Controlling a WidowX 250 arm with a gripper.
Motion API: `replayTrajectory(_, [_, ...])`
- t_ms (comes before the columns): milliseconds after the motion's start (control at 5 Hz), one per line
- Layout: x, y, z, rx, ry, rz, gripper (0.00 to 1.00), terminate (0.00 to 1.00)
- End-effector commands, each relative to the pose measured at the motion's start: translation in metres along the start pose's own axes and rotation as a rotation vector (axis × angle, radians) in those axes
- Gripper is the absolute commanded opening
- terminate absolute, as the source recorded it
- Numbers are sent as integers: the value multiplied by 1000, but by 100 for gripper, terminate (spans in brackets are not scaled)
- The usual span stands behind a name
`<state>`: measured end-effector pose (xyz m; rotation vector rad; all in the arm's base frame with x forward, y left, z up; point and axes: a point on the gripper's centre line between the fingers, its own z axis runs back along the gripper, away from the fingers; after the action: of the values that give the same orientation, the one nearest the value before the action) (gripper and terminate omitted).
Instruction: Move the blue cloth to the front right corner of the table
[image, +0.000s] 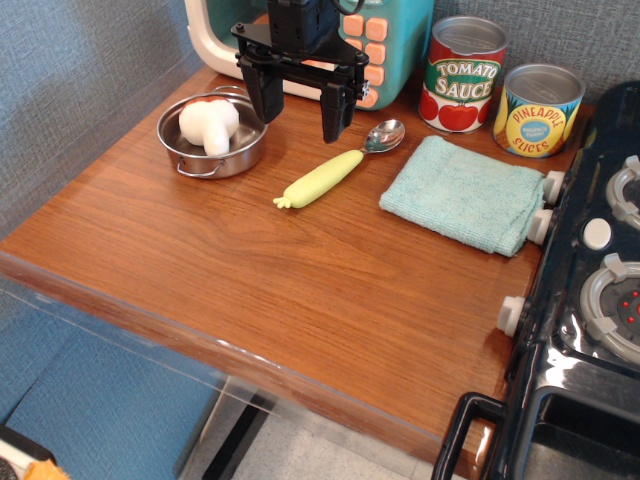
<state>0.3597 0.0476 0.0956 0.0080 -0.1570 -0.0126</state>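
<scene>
Cans (500, 92) (two) stand behind blue cloth (463, 193), spoon (338, 168) beside.

From my feed: fuzzy terry blue cloth (462, 193), glossy wood-grain table (260, 270), shiny metal bowl (192, 150), glossy black plastic stove (590, 330).

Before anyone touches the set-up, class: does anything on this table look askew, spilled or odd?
Nothing is spilled or damaged. The blue cloth lies flat but skewed, its right edge against the toy stove's knobs. The spoon lies diagonally beside the pot. Both cans stand upright. The open gripper holds nothing.
</scene>
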Motion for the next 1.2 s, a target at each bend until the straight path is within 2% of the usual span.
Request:
replayTrajectory(0, [0,0,0,0,0,0,100,0])
replayTrajectory(200, [15,-30,-6,-29,-12,-67,100,0])
replayTrajectory(400, [34,-69,-15,-24,-17,-108,100,0])
replayTrajectory(600, [51,-101,-26,12,-45,-103,100,0])
replayTrajectory(800, [65,-120,-37,51,-80,-79,100,0])
replayTrajectory(1000, [72,-126,-50,51,-104,-31,100,0])
